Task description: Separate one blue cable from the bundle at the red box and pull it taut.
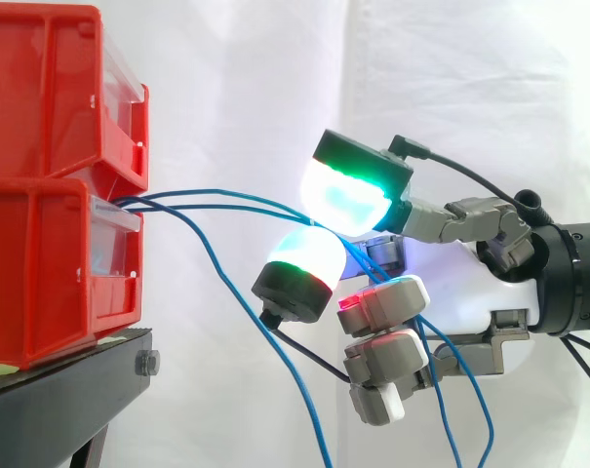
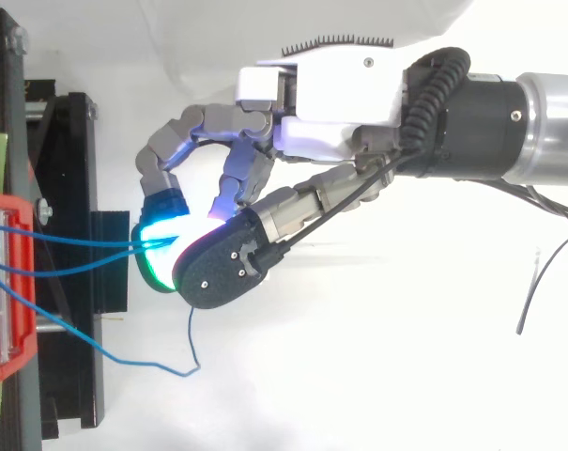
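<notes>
A stack of two red plastic bins (image 1: pixel 41 146) sits on a black metal stand (image 1: pixel 70 385) at the left. The grey-and-white hand (image 2: pixel 330 117) reaches in from the right, with its green-glowing pad (image 1: pixel 348 190) and cyan-glowing pad (image 1: pixel 304 255) closed together on thin blue cables (image 1: pixel 212 200) leaving the lower bin's front. Two run nearly straight to the pinch; whether both are gripped is unclear. A third blue cable (image 2: pixel 96 343) sags loose below them.

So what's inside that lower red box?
Only blue cables show, running out of the front of the lower red box; its red wall hides where they end inside.
</notes>
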